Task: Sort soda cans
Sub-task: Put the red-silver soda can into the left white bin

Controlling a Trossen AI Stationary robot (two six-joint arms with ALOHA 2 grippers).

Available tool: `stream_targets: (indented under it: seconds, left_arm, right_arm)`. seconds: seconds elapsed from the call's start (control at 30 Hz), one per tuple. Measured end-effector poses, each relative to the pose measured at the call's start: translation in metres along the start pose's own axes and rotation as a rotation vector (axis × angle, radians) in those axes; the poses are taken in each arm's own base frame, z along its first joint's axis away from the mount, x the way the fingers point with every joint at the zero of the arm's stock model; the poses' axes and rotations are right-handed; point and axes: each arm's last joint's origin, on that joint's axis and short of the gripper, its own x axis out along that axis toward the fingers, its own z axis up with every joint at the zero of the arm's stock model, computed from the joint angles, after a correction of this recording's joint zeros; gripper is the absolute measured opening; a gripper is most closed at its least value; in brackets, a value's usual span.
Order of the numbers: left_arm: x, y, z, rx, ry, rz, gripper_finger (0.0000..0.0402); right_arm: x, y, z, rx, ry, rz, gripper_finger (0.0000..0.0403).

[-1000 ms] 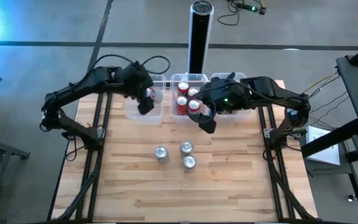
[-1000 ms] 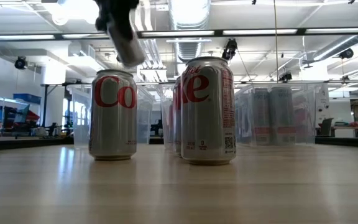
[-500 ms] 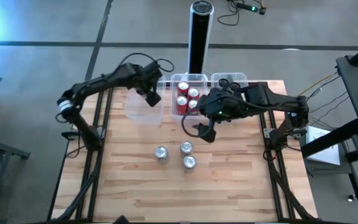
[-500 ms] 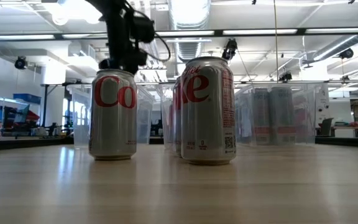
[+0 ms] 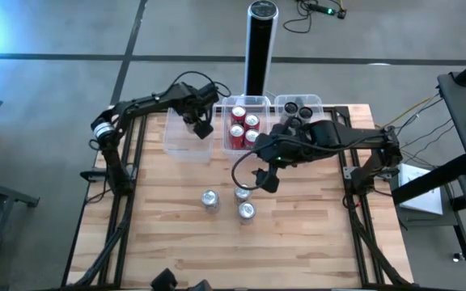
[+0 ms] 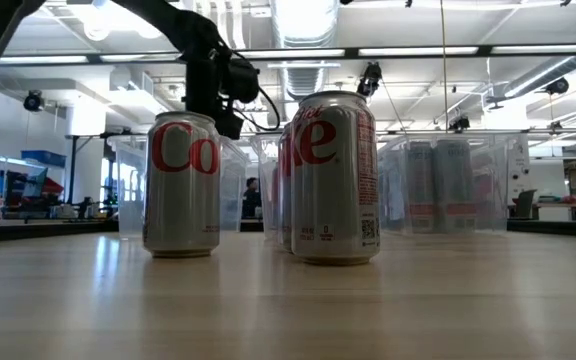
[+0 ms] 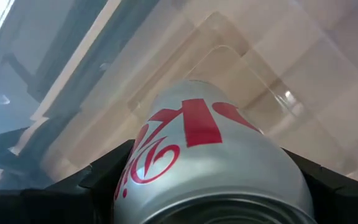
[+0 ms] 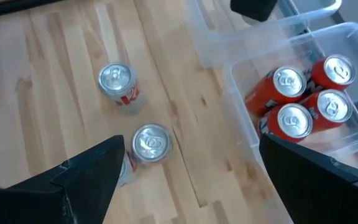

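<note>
Silver can (image 7: 207,165) clamped in my left gripper (image 5: 201,125) fingers, over clear bin (image 5: 176,145). Right gripper (image 5: 257,179) fingers spread wide, empty, above three counter cans (image 5: 209,200).

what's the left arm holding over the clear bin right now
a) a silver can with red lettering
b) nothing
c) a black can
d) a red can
a: the left wrist view shows a silver can with red lettering clamped between the left gripper jaws, above the empty clear bin.

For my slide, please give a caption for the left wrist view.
Left gripper holds a silver soda can above the clear bin.
</note>
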Motion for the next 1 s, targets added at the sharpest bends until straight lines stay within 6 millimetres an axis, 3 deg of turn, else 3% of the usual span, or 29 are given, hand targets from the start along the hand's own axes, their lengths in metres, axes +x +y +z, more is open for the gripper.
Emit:
stream_targets:
  seconds: [0.33, 1.0]
  left_arm:
    - [0.016, 0.019, 0.004, -0.077, 0.045, -0.042, 0.0284]
    - [0.022, 0.029, 0.004, -0.127, 0.045, -0.088, 0.0284]
  right_arm:
    - [0.001, 0.0, 0.0, 0.01, 0.002, -0.001, 0.0368]
    - [0.001, 0.001, 0.002, 0.016, -0.022, 0.008, 0.0368]
